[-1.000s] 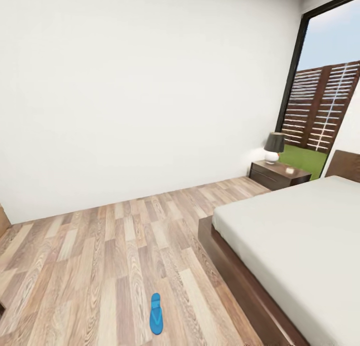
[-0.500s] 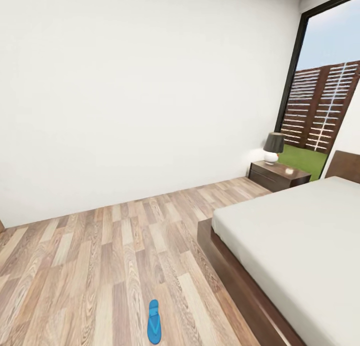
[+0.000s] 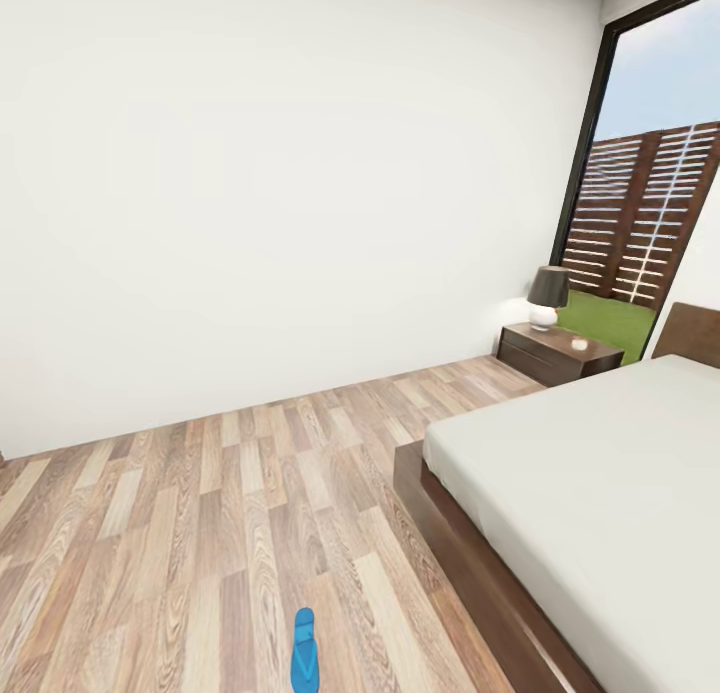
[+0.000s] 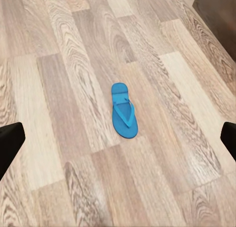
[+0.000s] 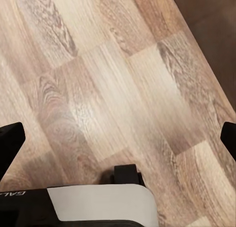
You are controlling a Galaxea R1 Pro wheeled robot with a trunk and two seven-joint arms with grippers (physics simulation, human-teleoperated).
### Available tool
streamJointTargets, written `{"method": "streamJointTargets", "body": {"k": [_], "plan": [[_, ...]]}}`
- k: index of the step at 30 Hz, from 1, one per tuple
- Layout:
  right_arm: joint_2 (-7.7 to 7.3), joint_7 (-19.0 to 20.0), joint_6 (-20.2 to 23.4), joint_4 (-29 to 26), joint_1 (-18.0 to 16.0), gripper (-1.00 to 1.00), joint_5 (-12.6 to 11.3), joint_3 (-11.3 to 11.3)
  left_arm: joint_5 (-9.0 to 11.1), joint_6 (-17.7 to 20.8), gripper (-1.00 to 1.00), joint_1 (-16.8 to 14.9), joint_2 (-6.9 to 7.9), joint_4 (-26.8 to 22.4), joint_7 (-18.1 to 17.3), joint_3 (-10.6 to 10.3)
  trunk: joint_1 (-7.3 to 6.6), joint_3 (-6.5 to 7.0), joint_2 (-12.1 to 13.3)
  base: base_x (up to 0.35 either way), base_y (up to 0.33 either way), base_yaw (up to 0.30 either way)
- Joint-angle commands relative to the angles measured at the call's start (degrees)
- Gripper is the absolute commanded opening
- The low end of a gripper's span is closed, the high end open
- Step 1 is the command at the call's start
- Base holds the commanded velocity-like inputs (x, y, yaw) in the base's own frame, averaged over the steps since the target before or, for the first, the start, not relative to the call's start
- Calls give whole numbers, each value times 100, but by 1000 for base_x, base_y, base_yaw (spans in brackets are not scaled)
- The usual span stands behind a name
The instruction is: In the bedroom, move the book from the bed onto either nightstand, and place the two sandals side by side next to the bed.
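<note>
Blue sandal (image 3: 302, 650) flat on floor (image 3: 200, 513); grey bed (image 3: 600, 483) beside; nightstand (image 3: 558, 351) beyond.

Floor (image 3: 200, 513): wood plank, matt grain. Mattress (image 3: 600, 473): smooth pale cloth on a dark wood frame (image 3: 470, 553). Sandal (image 4: 123, 111): smooth, matt.

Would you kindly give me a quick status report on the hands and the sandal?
Both hands open, empty. One blue sandal flat on the wood floor, apart from the bed. Nothing blocking it. Nightstand by the window.
</note>
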Motion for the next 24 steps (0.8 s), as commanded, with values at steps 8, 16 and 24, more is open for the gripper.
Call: {"method": "streamJointTargets", "body": {"k": [8,16,24], "plan": [[2,10,-12,6,-2,100,3,-11,31,-12,100,-1,-1,-1,3,-1,0,-5,-3,56,-50,0],[2,7,-12,7,-2,100,12,-11,31,-12,100,-1,-1,-3,5,-1,0,-5,-3,77,-70,0],[2,7,-12,7,-2,100,13,-11,31,-12,100,-1,-1,-2,5,-1,0,-5,-3,159,-55,0]]}}
